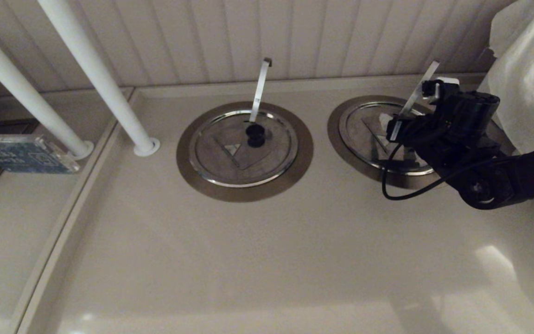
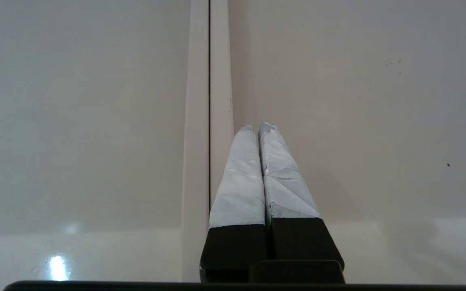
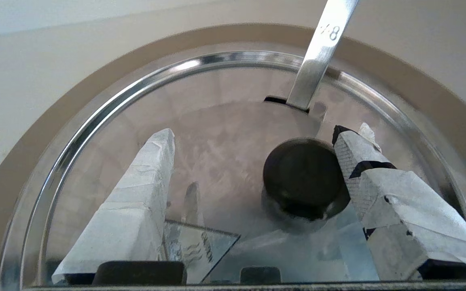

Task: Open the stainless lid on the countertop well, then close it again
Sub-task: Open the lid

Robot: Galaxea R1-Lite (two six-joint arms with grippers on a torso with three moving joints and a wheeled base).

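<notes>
The stainless lid (image 1: 364,125) lies flat on the right-hand countertop well, whose brushed-steel collar (image 1: 336,125) rings it; the dark hole is hidden under it. Its straight-tipped handle (image 1: 419,88) leans out through the lid's slot. My right gripper (image 1: 403,130) hovers over the lid's middle. In the right wrist view it (image 3: 253,135) is open, and the black knob (image 3: 303,178) sits between the fingers, right against one finger (image 3: 362,161); the other stands well apart. The lid (image 3: 225,133) and handle (image 3: 318,56) show there too. My left gripper (image 2: 256,125) is shut over bare counter.
The twin lid (image 1: 244,148) with the hook-tipped handle (image 1: 260,88) sits at the counter's middle back. Two white poles (image 1: 100,79) slant up at the left. A white cloth (image 1: 531,69) hangs at the right edge, and a blue box (image 1: 21,153) lies at the far left.
</notes>
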